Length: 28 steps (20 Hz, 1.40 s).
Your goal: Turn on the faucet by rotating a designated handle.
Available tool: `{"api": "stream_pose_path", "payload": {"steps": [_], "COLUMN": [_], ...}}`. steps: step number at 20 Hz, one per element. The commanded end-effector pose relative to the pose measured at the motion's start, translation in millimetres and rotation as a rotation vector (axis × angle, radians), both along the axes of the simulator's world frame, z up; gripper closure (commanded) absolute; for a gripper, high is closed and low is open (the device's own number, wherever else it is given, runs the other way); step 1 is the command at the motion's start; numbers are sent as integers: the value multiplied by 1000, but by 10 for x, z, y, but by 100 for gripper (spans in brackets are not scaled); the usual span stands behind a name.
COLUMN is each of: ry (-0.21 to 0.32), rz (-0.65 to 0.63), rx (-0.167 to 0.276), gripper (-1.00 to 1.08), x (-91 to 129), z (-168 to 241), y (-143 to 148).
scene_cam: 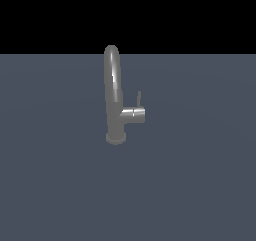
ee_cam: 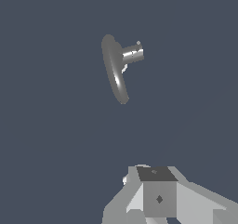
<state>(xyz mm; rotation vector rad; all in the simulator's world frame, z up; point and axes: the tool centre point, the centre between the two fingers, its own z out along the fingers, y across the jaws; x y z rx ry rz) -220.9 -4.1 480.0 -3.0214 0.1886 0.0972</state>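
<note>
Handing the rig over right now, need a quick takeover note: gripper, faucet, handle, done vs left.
Gripper: only partly visible in the wrist view, far from the faucet, holding nothing that shows; open or shut can't be told. Arm not visible in the exterior view.
Faucet: upright on the grey floor, side cylinder pointing to the exterior view's right.
Handle: thin lever standing up at the cylinder's end, untouched.
Done: nothing visible.
Left: approach, contact the handle, rotate it.

Both renders are dimly and evenly lit, sharp throughout, without blur or edge distortion; narrow white glare is carried along the faucet [scene_cam: 113, 92], and no cast shadow is seen around its base
</note>
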Motion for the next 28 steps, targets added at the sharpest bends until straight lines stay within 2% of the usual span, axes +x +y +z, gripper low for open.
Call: {"api": "stream_pose_path", "payload": {"steps": [1, 13, 28], "ry": [26, 203, 450], "rz": [-22, -173, -382], "rx": [23, 180, 404], "gripper": [108, 108, 108], "x": [95, 713, 1459], "z": [-29, -279, -814], "y": [-4, -61, -203]}}
